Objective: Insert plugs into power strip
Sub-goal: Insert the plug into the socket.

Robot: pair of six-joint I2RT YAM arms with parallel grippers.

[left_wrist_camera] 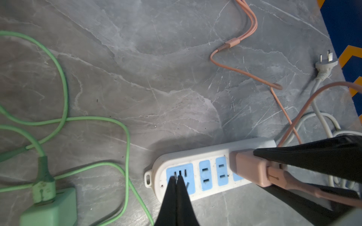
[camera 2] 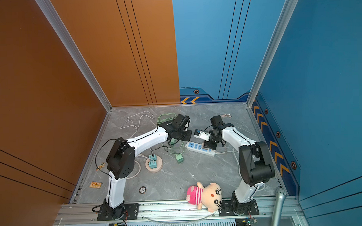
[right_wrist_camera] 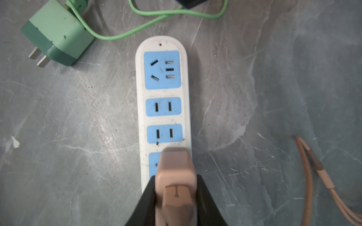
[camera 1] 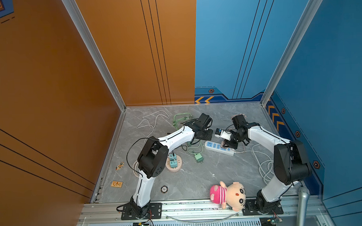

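The white power strip (camera 1: pixel 218 147) (camera 2: pixel 200 148) (left_wrist_camera: pixel 195 193) (right_wrist_camera: pixel 162 117) with blue sockets lies mid-table. My right gripper (right_wrist_camera: pixel 175 180) (camera 1: pixel 226 144) is shut on the pale pink plug (right_wrist_camera: pixel 176 166) (left_wrist_camera: pixel 248 168), which stands on the strip's fourth socket with its prongs hidden. My left gripper (left_wrist_camera: pixel 177 177) is shut and empty, its tips hovering above the strip's end socket. A mint green plug (camera 1: pixel 199 157) (camera 2: pixel 179 158) (right_wrist_camera: pixel 56 33) (left_wrist_camera: pixel 49 211) lies loose on the table near that end. Two teal plugs (camera 1: pixel 173 160) (camera 2: pixel 152 161) stand in a round beige socket base (camera 1: pixel 179 167).
Green cables (left_wrist_camera: pixel 64 117) loop beside the strip's end. A pink cable (left_wrist_camera: pixel 244 72) and a white three-prong plug (left_wrist_camera: pixel 325 65) lie on its far side. A thick white cord (camera 1: pixel 265 168) coils at the right. At the front edge lies a plush doll (camera 1: pixel 228 195).
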